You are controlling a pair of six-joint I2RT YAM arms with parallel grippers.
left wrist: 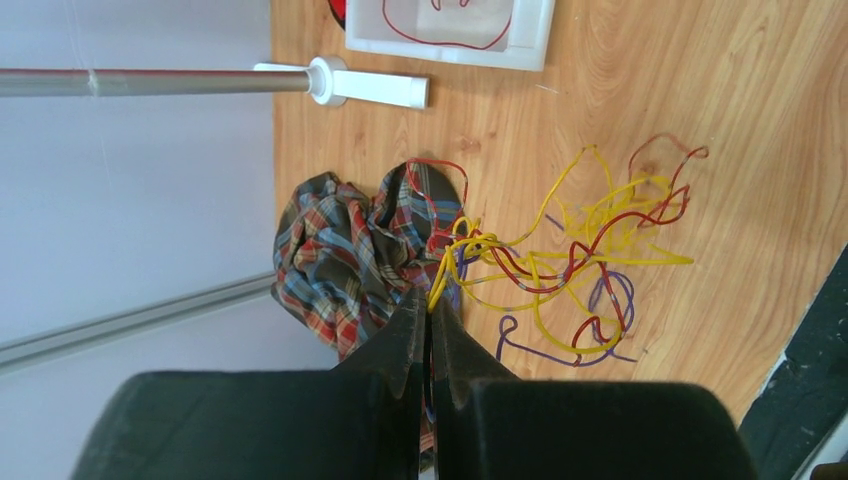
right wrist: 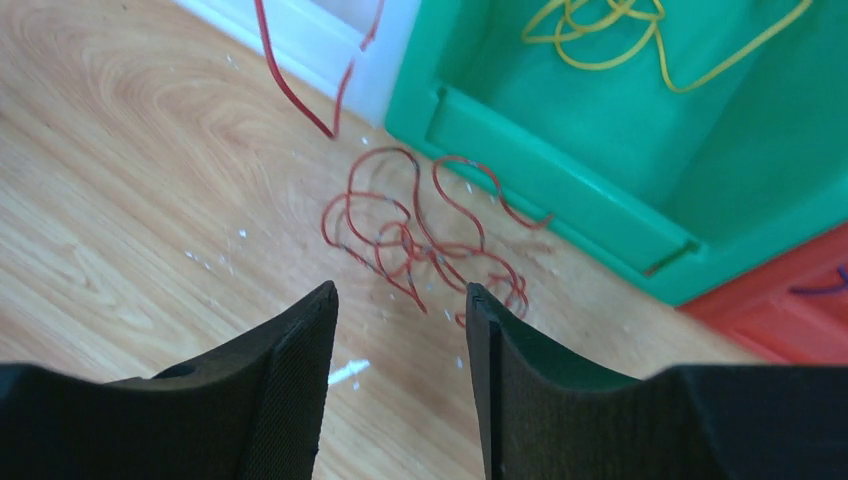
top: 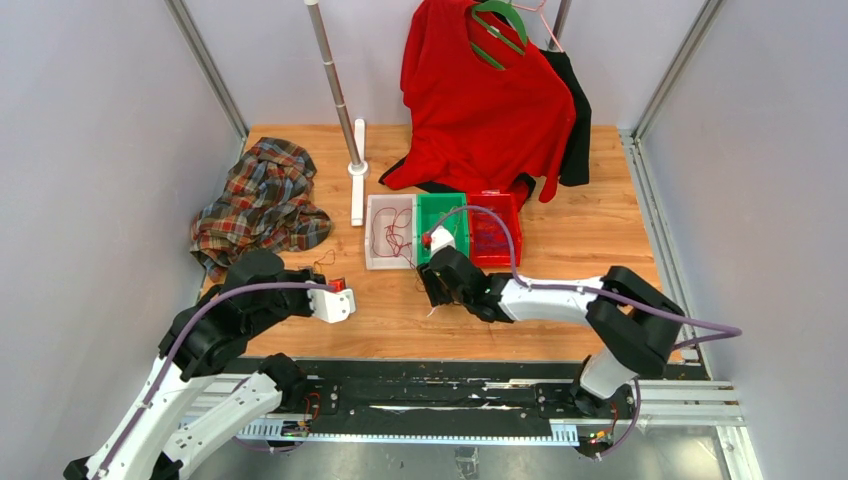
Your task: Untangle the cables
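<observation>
A tangle of yellow, red and purple cables (left wrist: 580, 250) hangs from my left gripper over the wooden table beside a plaid shirt. My left gripper (left wrist: 430, 300) is shut on a yellow cable (left wrist: 450, 262) at the tangle's edge. In the top view the left arm (top: 250, 290) hides most of the tangle. My right gripper (right wrist: 400, 295) is open and empty. It hovers just over a loose red cable (right wrist: 420, 240) on the table in front of the green bin (right wrist: 560, 190). It also shows in the top view (top: 432, 285).
A white tray (top: 371, 232) holds red cable, the green bin (top: 440, 205) holds yellow cable (right wrist: 600, 30), and a red bin (top: 497, 205) holds purple cable. The plaid shirt (top: 260, 205) lies at the left. A pole stand (top: 356, 165) and hanging red garment (top: 480, 100) stand behind.
</observation>
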